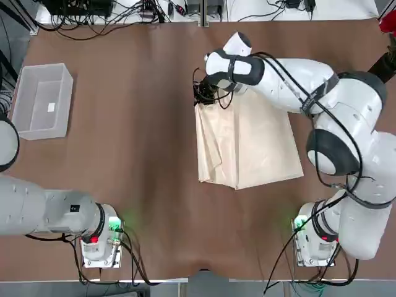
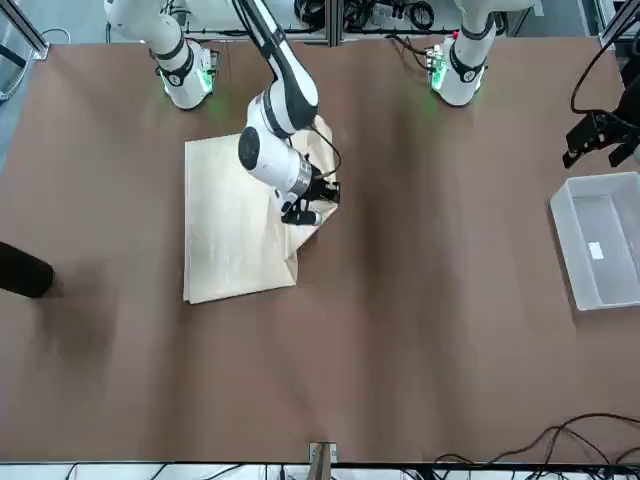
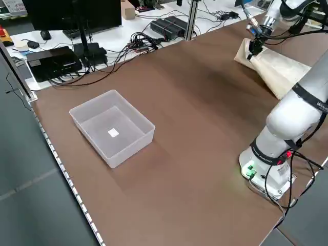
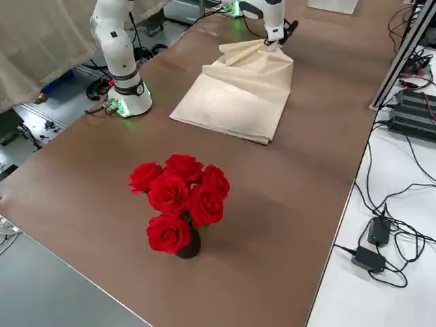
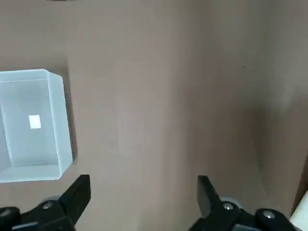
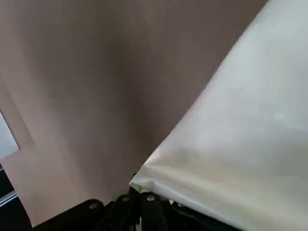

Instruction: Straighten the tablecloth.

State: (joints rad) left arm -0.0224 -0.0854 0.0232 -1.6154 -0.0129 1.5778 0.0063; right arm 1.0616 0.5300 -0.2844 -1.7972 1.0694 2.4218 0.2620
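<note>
Pinching the tablecloth corner, right end effector lifted.

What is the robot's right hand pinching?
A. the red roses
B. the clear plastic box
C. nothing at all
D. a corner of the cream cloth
D: the right gripper is shut on a lifted corner of the tablecloth, far from the other things.

Your right gripper reaches far over the table, fingers clamped together; your left gripper hangs back, fingers spread.
</note>
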